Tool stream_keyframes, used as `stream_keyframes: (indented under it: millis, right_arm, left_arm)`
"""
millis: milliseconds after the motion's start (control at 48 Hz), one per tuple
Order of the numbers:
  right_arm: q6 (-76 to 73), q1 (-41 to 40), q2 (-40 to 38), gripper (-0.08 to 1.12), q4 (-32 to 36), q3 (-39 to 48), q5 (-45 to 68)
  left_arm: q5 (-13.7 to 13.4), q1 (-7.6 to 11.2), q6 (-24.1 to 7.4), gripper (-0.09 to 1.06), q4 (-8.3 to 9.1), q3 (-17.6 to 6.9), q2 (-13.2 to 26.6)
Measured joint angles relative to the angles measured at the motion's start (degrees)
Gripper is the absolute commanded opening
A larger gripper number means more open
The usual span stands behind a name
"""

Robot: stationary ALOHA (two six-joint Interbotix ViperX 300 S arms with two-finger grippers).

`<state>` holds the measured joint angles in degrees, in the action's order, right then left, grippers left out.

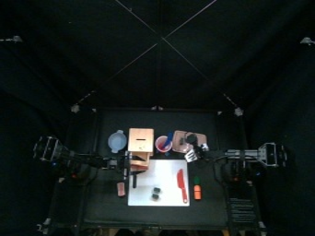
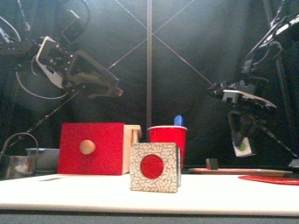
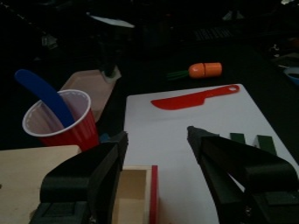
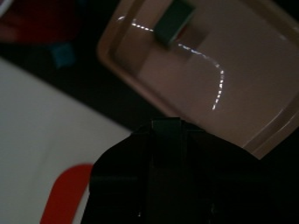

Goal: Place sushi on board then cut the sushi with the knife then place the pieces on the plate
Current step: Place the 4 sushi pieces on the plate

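Top view puts the white board (image 1: 160, 205) at the counter's front middle, with the remaining sushi (image 1: 157, 194) on it beside the red knife (image 1: 182, 184); the pink plate (image 4: 239, 70) lies behind the board, toward 1 o'clock. Spread wide and empty, the left hand (image 3: 156, 136) hangs by the wooden box (image 2: 93, 149), and the sushi lies near it at about 5 o'clock; the right hand (image 2: 240, 144) hangs over the plate, with the sushi off at 7 o'clock and farther away, so I'd judge the left arm the closer one for the next pickup. Front view shows the sushi's speckled white cut face, red at the centre, turned toward 6 o'clock; its long axis likely runs 12 to 6. Right wrist view alone shows one dark green piece (image 4: 177, 19) already on the plate; the right hand grips another piece.
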<state>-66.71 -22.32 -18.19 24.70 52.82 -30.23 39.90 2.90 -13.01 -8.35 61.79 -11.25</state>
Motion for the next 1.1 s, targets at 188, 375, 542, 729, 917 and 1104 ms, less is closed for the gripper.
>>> stream_keyframes:
  millis: [188,375,542,729,917,1104]
  right_arm:
    - [-0.2,-6.2,3.8,0.57,-1.0,0.1,5.7]
    - [-0.2,-7.9,9.1,0.57,-0.8,-1.1,8.3]
    - [-0.1,-8.8,12.9,0.57,0.6,-3.7,8.6]
    - [-0.1,-9.2,14.0,0.59,2.6,-5.3,7.6]
    - [-0.1,-9.4,14.0,0.59,3.6,-5.6,4.7]
    - [-0.1,-9.4,14.0,0.62,5.3,-5.6,3.4]
  left_arm:
    - [0.0,-0.09,-0.1,0.91,0.09,0.4,0.0]
    - [0.0,-0.09,-0.1,0.91,0.18,0.9,0.0]
    - [0.0,-0.09,-0.1,0.91,0.18,1.4,0.0]
    - [0.0,0.0,0.0,0.91,0.18,2.0,-0.1]
    - [0.0,0.09,0.0,0.91,0.18,2.3,-0.1]
    - [0.0,0.09,0.1,0.91,0.09,2.3,-0.1]
